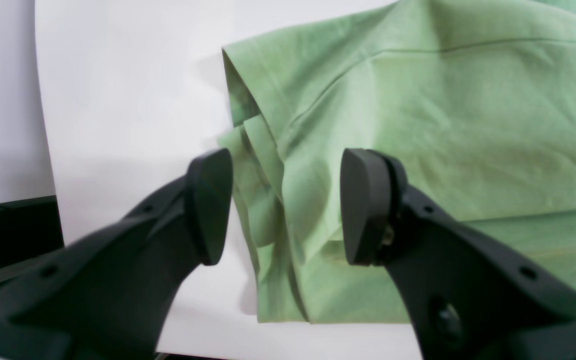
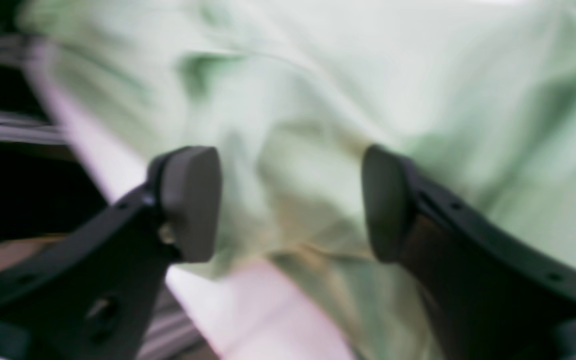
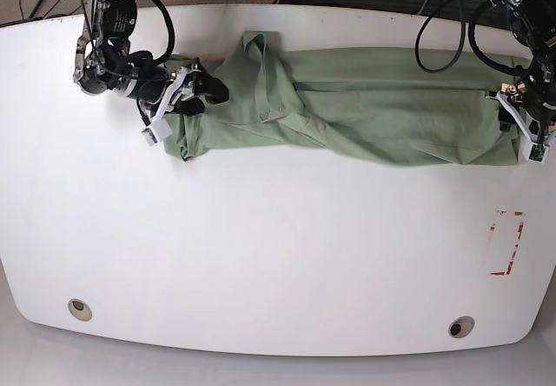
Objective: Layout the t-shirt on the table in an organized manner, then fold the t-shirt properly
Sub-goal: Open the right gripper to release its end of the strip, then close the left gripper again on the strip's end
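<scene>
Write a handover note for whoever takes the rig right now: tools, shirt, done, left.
Left tool: jaws open, straddling a bunched edge of the t-shirt, no grip yet.
Right tool: jaws apart over crumpled cloth at the other end; view blurred, grip unclear.
T-shirt: stretched in a long band across the far side of the table, wrinkled and partly doubled over.
Done: shirt pulled out lengthwise.
Left: flatten it, spread sleeves, then all folding.

t-shirt: plain sage green, seemingly unprinted | table: glossy white, red-marked rectangle
</scene>
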Controlling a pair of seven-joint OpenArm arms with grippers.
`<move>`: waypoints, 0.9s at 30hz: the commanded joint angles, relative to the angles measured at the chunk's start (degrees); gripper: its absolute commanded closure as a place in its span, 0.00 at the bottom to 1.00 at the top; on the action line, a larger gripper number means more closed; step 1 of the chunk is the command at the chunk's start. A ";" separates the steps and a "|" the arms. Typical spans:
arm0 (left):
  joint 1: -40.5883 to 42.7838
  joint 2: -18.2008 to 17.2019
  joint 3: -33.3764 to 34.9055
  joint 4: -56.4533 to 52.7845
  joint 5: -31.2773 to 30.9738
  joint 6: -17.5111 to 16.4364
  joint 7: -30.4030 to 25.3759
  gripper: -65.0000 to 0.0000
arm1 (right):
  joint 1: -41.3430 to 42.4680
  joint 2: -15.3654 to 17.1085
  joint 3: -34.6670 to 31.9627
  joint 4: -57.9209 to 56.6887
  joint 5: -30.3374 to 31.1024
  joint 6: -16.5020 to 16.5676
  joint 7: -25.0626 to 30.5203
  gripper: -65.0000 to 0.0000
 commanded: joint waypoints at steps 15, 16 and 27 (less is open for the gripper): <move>-2.63 0.83 -5.32 -7.71 -0.27 0.14 -0.97 0.51 | 1.28 0.28 -0.40 -6.09 -8.48 0.52 9.30 0.48; -2.63 0.91 -5.67 -8.06 -0.36 0.14 -0.97 0.51 | 1.28 0.37 -0.40 -6.26 -8.48 0.52 9.56 0.48; -3.33 0.83 -7.43 -13.69 -5.99 0.14 -0.97 0.51 | 0.84 0.37 -0.40 -6.52 -8.48 0.52 10.09 0.48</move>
